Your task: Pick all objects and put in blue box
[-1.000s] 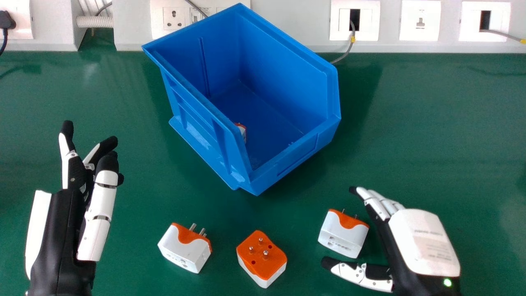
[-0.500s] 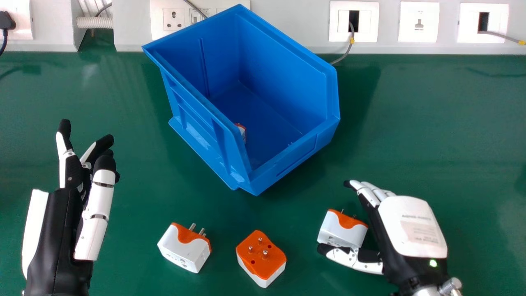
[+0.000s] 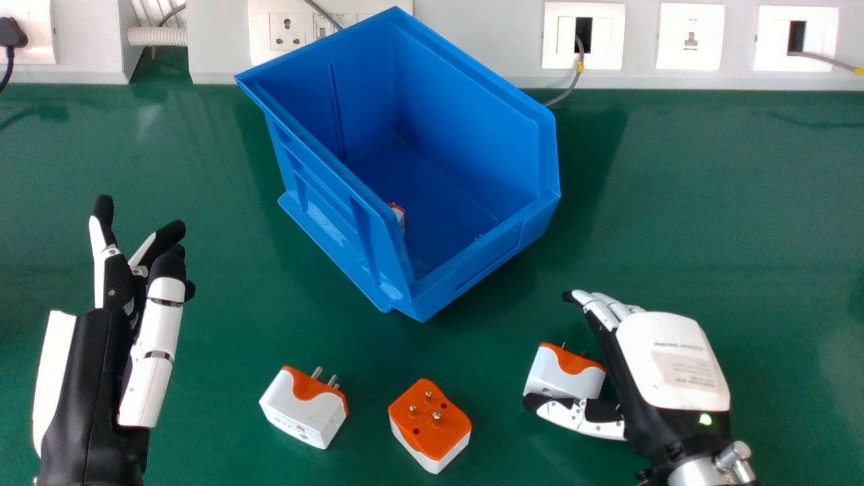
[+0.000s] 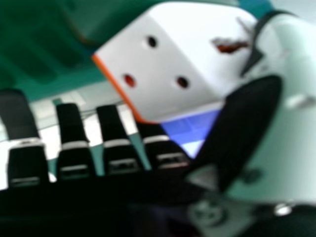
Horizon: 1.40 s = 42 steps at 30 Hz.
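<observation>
Plug (image 3: 557, 378) first: in the head view it sits between the straight fingers and the thumb of the open right hand (image 3: 668, 385). Small print runs across that hand's back. To its left lie the middle plug (image 3: 432, 422), then the left plug (image 3: 304, 408), nearer the relaxed, empty left hand (image 3: 88, 378). The box (image 3: 499, 250), holding another plug (image 3: 399, 214), stands ahead and left of the right hand.

In the right hand view, the thumb overlaps the first plug's holed white side; contact I cannot tell.

A green tabletop (image 3: 709, 202) runs back to a pale panel (image 3: 472, 30) with white socket plates (image 3: 690, 54), grey cables (image 3: 572, 84), a black plug (image 3: 12, 32) and a ribbed hose (image 3: 156, 36).
</observation>
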Available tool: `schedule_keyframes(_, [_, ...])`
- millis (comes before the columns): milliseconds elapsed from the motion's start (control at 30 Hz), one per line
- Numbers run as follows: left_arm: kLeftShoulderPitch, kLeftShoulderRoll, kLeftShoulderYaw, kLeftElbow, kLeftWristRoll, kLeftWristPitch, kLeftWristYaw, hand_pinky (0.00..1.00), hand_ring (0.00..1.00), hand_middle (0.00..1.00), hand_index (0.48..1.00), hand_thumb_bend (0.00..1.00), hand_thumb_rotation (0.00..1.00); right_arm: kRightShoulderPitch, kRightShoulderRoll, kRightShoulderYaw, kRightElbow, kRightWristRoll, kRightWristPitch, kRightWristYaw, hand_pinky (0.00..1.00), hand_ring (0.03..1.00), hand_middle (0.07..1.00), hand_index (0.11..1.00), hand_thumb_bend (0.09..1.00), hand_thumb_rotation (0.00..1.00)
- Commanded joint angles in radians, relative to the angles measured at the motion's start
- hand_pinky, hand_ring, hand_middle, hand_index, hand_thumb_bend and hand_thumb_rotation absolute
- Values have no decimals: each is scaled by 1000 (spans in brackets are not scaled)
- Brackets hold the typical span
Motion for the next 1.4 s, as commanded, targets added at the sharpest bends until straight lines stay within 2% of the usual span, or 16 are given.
schedule_keyframes(0, [-3, 10, 9, -32, 6, 0, 5, 817, 899, 912, 894, 224, 929, 21, -20, 21, 21, -13, 11, 26, 668, 780, 831, 824, 533, 538])
schedule_keyframes(300, [-7, 11, 10, -42, 1, 14, 5, 818, 900, 914, 895, 200, 917, 43, -71, 48, 3, -49, 35, 74, 681, 795, 842, 838, 522, 593])
schedule_keyframes(433, [-10, 11, 11, -37, 1, 6, 5, 818, 899, 912, 892, 210, 922, 43, -77, 50, 10, -50, 37, 73, 674, 787, 837, 833, 523, 578])
schedule_keyframes(467, [-11, 12, 11, -37, 4, 8, 6, 813, 897, 910, 890, 211, 926, 42, -79, 52, 13, -50, 38, 75, 674, 788, 837, 833, 518, 580])
schedule_keyframes(567, [-14, 11, 12, -39, -1, 16, 6, 809, 893, 908, 888, 194, 926, 30, -80, 58, 33, -55, 44, 79, 676, 789, 837, 835, 496, 606])
schedule_keyframes(633, [-14, 11, 12, -46, -4, 26, 5, 812, 897, 910, 889, 195, 924, 17, -71, 59, 49, -52, 57, 90, 678, 789, 835, 833, 488, 590])
schedule_keyframes(733, [-13, 9, 12, -53, -5, 28, 6, 817, 899, 911, 891, 183, 925, -5, -59, 62, 75, -45, 71, 104, 673, 777, 822, 818, 478, 548])
schedule_keyframes(867, [-11, 6, 13, -60, -9, 33, 7, 817, 895, 906, 885, 162, 865, -35, -52, 65, 120, -35, 58, 88, 627, 717, 765, 759, 431, 468])
schedule_keyframes(900, [-10, 6, 13, -64, -12, 38, 6, 818, 896, 906, 885, 162, 860, -45, -51, 64, 131, -27, 53, 90, 547, 627, 680, 662, 452, 357])
schedule_keyframes(933, [-8, 5, 13, -68, -15, 42, 5, 825, 899, 908, 888, 164, 858, -53, -49, 62, 142, -16, 47, 93, 428, 492, 552, 557, 474, 236])
schedule_keyframes(967, [-7, 5, 13, -70, -19, 43, 4, 827, 900, 910, 889, 165, 859, -62, -46, 58, 153, 3, 41, 99, 375, 427, 488, 520, 483, 192])
schedule_keyframes(1000, [-6, 4, 13, -72, -23, 45, 2, 826, 900, 910, 889, 170, 862, -71, -42, 53, 160, 26, 40, 120, 327, 375, 434, 500, 488, 167])
schedule_keyframes(1133, [-3, 3, 14, -80, -20, 53, 6, 820, 899, 908, 889, 188, 881, -96, -45, 41, 155, 112, 28, 216, 182, 244, 340, 479, 483, 153])
schedule_keyframes(1233, [0, 2, 15, -82, -26, 55, 4, 817, 897, 906, 887, 197, 866, -98, -61, 45, 122, 121, 42, 257, 185, 268, 371, 482, 482, 159])
schedule_keyframes(1367, [-6, 5, 17, -80, -22, 52, 5, 816, 898, 907, 886, 182, 864, -104, -64, 42, 110, 116, 43, 250, 271, 381, 479, 489, 482, 161])
